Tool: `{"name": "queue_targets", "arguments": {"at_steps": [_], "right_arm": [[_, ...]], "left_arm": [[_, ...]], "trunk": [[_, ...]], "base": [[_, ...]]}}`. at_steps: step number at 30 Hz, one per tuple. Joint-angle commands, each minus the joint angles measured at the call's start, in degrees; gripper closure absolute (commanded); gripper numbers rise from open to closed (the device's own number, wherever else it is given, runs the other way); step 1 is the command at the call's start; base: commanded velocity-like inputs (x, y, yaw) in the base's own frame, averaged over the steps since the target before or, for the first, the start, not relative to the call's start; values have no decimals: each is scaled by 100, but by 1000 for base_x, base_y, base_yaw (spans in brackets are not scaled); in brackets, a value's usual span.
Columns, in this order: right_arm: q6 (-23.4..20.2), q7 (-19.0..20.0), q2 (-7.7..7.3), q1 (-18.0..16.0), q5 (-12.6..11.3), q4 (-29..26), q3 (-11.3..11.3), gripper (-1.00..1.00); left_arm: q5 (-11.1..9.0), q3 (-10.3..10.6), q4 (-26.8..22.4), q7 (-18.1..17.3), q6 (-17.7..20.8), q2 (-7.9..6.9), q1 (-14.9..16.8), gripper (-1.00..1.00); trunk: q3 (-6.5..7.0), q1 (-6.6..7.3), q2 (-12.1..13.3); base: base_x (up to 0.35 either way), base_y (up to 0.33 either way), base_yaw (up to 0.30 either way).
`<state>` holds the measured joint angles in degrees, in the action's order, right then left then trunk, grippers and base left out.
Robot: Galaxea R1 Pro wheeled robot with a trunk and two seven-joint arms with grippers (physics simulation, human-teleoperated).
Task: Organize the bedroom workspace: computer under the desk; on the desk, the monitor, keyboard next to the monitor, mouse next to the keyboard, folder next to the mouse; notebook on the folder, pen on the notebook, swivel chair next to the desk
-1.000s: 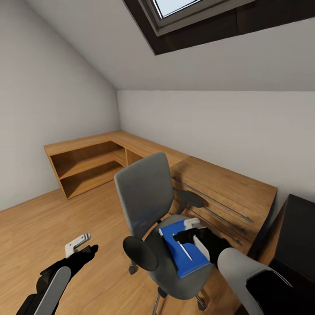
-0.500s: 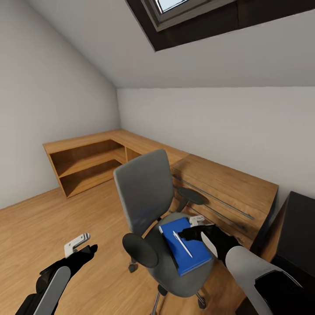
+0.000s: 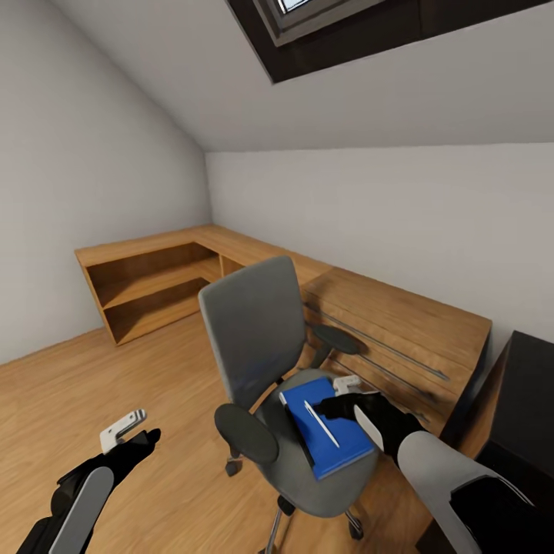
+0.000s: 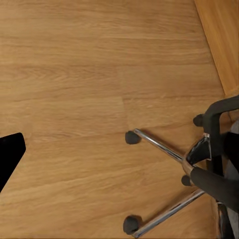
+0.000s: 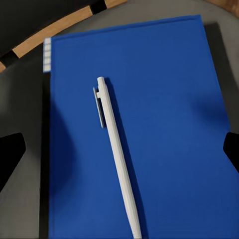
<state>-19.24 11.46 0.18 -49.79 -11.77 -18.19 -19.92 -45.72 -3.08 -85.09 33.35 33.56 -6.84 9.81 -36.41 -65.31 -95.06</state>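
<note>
The swivel chair (image 3: 254, 338) stands in front of me, grey seat toward me. On its seat lies the blue folder (image 3: 331, 435) with the white pen (image 3: 321, 423) resting loose along it. My right gripper (image 3: 342, 392) hovers open at the folder's far right corner. In the right wrist view the pen (image 5: 117, 154) lies across the folder (image 5: 169, 124), and the black fingertips (image 5: 9, 154) stand wide apart at either side, clear of it. My left gripper (image 3: 123, 431) hangs open over bare floor left of the chair. A corner of the black desk (image 3: 531, 400) shows at the right. Monitor, keyboard, mouse, notebook and computer are out of view.
A light wooden chest with bar handles (image 3: 400, 338) stands behind the chair, and low open wooden shelving (image 3: 154, 285) runs along the left wall. The chair's chrome base and castors (image 4: 159, 189) spread over the wood floor (image 3: 115, 369). The sloped ceiling holds a skylight (image 3: 308, 15).
My right gripper has drawn back to the right off the folder, leaving the pen lying in full view. The left arm has dropped slightly to the left. The head view has tilted a little.
</note>
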Motion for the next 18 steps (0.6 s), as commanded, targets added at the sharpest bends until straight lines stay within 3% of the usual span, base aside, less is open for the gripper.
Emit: {"name": "queue_targets", "arguments": {"at_steps": [1, 18], "right_arm": [[-26, -8, -3, -4, -58, -54, -31, -100], [-30, -5, -12, -4, -60, -392, -35, -100]], "left_arm": [[-60, -5, -8, 50, 10, -2, 4, -100], [-68, -34, -8, 49, 10, -3, 4, -100]], "trunk": [[-24, -22, -45], [-329, -396, -727]], "base": [[0, 0, 0], [0, 0, 0]]}}
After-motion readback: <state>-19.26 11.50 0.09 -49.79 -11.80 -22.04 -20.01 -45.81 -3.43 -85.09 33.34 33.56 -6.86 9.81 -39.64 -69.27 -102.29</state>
